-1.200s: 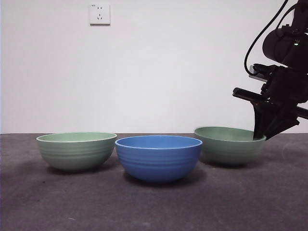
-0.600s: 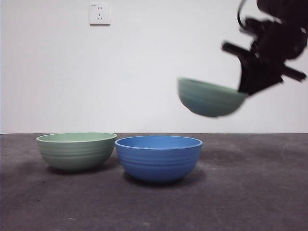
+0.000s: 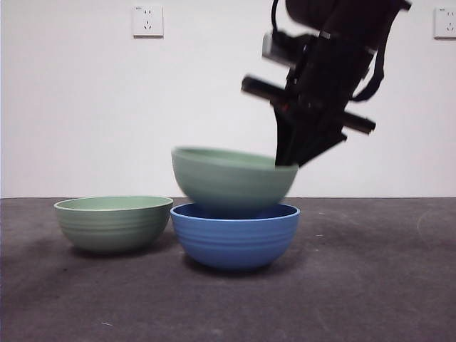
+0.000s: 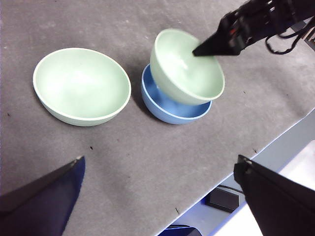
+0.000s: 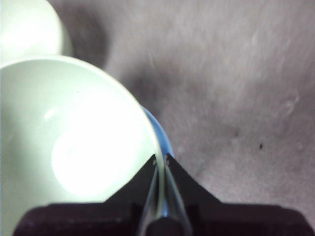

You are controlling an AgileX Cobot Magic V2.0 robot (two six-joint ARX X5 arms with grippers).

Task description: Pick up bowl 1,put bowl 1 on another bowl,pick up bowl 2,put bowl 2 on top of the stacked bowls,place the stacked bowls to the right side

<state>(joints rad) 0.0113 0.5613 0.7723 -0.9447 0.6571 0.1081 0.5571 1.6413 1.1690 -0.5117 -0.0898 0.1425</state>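
Front view. The right gripper point(image 3: 286, 162) is pinching the rim of bowl 1 point(image 3: 231, 178), a pale green bowl, and is holding it directly above the blue bowl point(image 3: 235, 235). Bowl 1 is hanging slightly tilted, its base dipping inside the blue rim; whether the two are touching cannot be told. Bowl 2 point(image 3: 112, 222), the other green bowl, is standing on the table point(image 3: 356, 285) just beside the blue bowl. The arm is showing motion blur.

Left wrist view. The left gripper point(image 4: 162, 196) is waiting well above the table, its jaws spread wide and carrying nothing. From here bowl 1 point(image 4: 187, 66) is overlapping the blue bowl point(image 4: 170, 109), offset toward one side, not yet centred. Bowl 2 point(image 4: 81, 84) is sitting apart, upright and empty. The right gripper point(image 4: 197, 50) is reaching in over the rim of bowl 1.

Right wrist view. The right gripper point(image 5: 161, 160) is closing on the thin wall of bowl 1 point(image 5: 69, 147), one jaw inside and one outside. A blue arc of the lower bowl point(image 5: 160, 130) is peeking out past the rim.

Handling. The bowls are appearing rigid, smooth and probably light; glazed or plastic, they are likely slippery, and a one-sided rim pinch is letting the bowl swing. The rim is the only practical hold, so the lowering calls for centring first, then a gentle release.
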